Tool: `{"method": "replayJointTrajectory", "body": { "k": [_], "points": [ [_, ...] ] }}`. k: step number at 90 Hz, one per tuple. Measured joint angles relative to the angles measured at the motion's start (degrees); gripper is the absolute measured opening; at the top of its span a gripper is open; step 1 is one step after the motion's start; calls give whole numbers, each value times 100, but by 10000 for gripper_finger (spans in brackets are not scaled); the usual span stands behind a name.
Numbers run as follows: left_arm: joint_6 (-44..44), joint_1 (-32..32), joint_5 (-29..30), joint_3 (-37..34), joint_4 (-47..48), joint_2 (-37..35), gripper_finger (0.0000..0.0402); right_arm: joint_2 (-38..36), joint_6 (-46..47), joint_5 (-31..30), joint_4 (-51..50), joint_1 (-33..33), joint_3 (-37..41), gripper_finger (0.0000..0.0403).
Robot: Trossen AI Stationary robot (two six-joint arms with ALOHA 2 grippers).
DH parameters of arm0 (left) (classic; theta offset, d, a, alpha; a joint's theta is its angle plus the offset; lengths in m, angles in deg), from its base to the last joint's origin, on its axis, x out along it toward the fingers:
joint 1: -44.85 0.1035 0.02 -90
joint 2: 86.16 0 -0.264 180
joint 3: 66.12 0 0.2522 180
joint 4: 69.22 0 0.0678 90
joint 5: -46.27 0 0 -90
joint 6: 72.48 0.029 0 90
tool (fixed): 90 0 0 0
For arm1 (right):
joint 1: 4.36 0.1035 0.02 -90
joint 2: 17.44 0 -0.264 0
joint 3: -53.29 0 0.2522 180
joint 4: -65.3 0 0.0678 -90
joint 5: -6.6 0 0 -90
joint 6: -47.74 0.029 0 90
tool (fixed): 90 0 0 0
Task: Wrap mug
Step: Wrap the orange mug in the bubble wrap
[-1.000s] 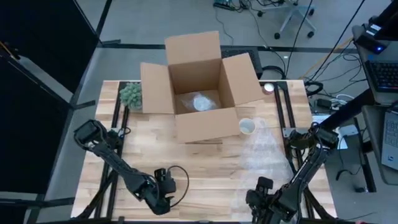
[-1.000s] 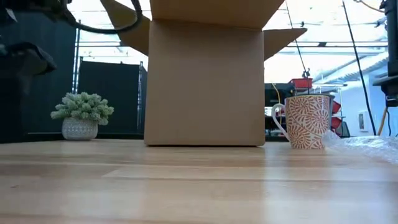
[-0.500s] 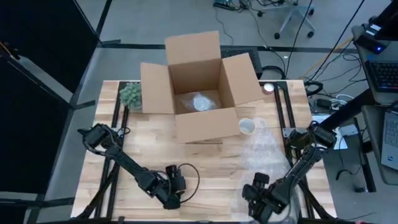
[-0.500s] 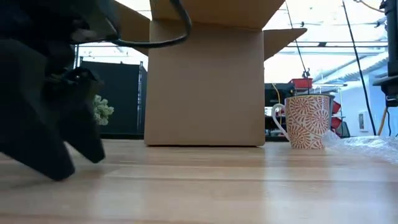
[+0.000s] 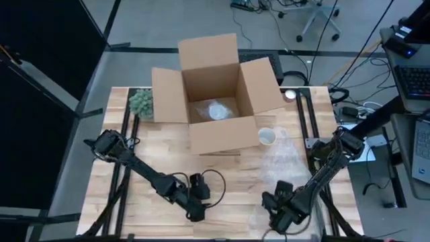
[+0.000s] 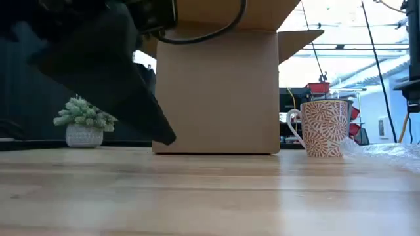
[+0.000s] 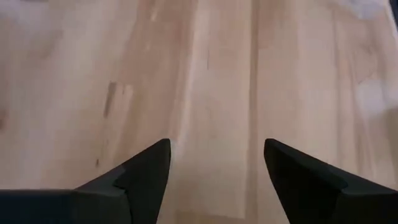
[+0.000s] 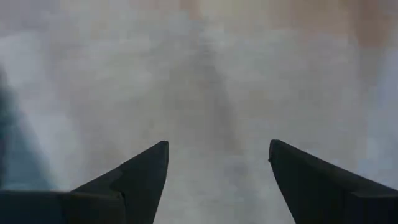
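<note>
mug upright, handle toward box | both end effectors open, empty | wrap seemingly flat

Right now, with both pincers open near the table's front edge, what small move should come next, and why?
Probably lower the right pincer onto the bubble wrap just beneath it and grip its near edge. The mug stands unwrapped beside the box, and the left pincer is open over bare wood.

Even overhead light; wrist views blurred.
</note>
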Motion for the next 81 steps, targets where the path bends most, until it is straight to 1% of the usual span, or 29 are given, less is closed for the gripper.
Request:
{"method": "replayJointTrajectory", "body": {
  "k": [7,14,21,26,32,40,48,63,71,81],
  "points": [
    [-24,-4,22,0,-146,0,247,3,196,-232,471,20,233,263],
    [61,19,25,0,-352,0,247,84,564,-505,534,-117,457,263],
    [91,42,42,0,-473,0,247,170,831,-380,553,-399,639,263],
    [94,42,48,0,-509,0,247,193,624,-335,713,-610,707,263],
    [94,43,48,0,-568,0,247,218,160,-386,876,-868,698,263],
    [89,67,48,0,-593,0,247,250,-412,-726,1174,-1231,652,263],
    [87,116,48,0,-694,0,247,267,-777,-995,1506,-1619,658,263],
    [93,165,60,0,-1011,0,247,269,-1138,-993,2175,-2245,659,263],
    [93,235,60,0,-1198,0,247,257,-1389,-951,2441,-2417,657,263],
    [93,304,63,2,-1335,-2,247,126,-1554,-934,2421,-2530,657,263]
  ]
}}
